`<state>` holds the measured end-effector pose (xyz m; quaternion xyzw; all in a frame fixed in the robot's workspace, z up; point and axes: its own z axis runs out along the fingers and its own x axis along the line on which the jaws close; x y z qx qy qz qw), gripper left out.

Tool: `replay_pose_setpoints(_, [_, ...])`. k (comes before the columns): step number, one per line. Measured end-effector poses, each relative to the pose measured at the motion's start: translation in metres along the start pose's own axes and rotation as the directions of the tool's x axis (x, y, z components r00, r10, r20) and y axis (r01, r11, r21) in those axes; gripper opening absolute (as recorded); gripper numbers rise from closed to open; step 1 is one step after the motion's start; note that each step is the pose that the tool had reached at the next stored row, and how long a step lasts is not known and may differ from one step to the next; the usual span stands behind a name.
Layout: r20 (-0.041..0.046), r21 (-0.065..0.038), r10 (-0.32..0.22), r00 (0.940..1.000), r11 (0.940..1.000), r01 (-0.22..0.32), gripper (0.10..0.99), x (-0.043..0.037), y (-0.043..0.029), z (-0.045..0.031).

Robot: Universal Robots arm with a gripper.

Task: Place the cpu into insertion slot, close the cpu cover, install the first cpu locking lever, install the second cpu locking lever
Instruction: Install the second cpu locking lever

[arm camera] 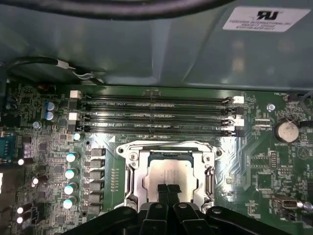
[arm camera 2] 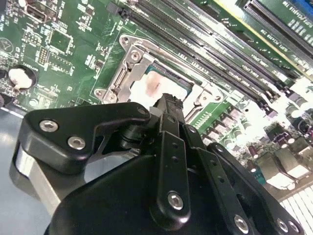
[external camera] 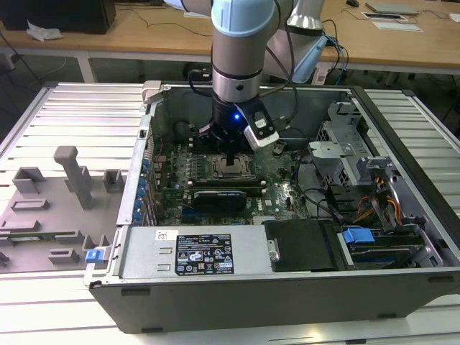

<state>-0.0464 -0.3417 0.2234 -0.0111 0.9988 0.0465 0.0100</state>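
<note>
The circuit board (arm camera: 54, 147) is deep green, speckled with small silver-topped capacitors. The cpu (arm camera: 168, 172) shows pale silver-grey, with a faint pinkish smudge in the second wrist view, framed by the shiny silvery cpu cover (arm camera: 132, 169). The gripper (arm camera: 168, 190) is matte black. The arm (external camera: 237, 43) is grey with pale blue joint caps. Memory slots (arm camera: 156, 115) run as black stripes with white end clips. The desk (external camera: 86, 100) is ribbed silver-white.
</note>
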Motion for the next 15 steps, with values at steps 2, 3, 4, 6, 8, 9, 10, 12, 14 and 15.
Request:
replay_pose_setpoints(2, [0.0002,0.000,0.000,1.0000,1.0000,0.000,0.106,0.0001,0.0000,0.0000])
replay_pose_setpoints(3, [0.0001,0.000,0.000,1.0000,1.0000,0.000,0.106,0.0001,0.0000,0.0000])
replay_pose_setpoints(4, [0.0001,0.000,0.000,1.0000,1.0000,0.000,0.106,0.0001,0.0000,0.0000])
replay_pose_setpoints(6, [0.0000,0.000,0.000,1.0000,1.0000,0.000,0.106,0.0001,0.0000,-0.0001])
replay_pose_setpoints(8, [0.0000,0.000,0.000,1.0000,1.0000,0.000,0.106,0.0001,0.0000,-0.0001])
replay_pose_setpoints(9, [0.0001,0.000,0.000,1.0000,1.0000,0.000,0.106,0.0001,0.0000,-0.0001])
replay_pose_setpoints(10, [0.0000,0.000,0.000,1.0000,1.0000,0.000,0.106,0.0001,0.0000,-0.0001])
replay_pose_setpoints(12, [0.0000,0.000,0.000,1.0000,1.0000,0.000,0.106,0.0001,0.0000,-0.0001])
replay_pose_setpoints(14, [0.0000,0.000,0.000,1.0000,1.0000,0.000,0.106,0.0001,0.0000,-0.0001])
replay_pose_setpoints(15, [0.0000,0.000,0.000,1.0000,1.0000,0.000,0.106,0.0001,0.0000,-0.0001])
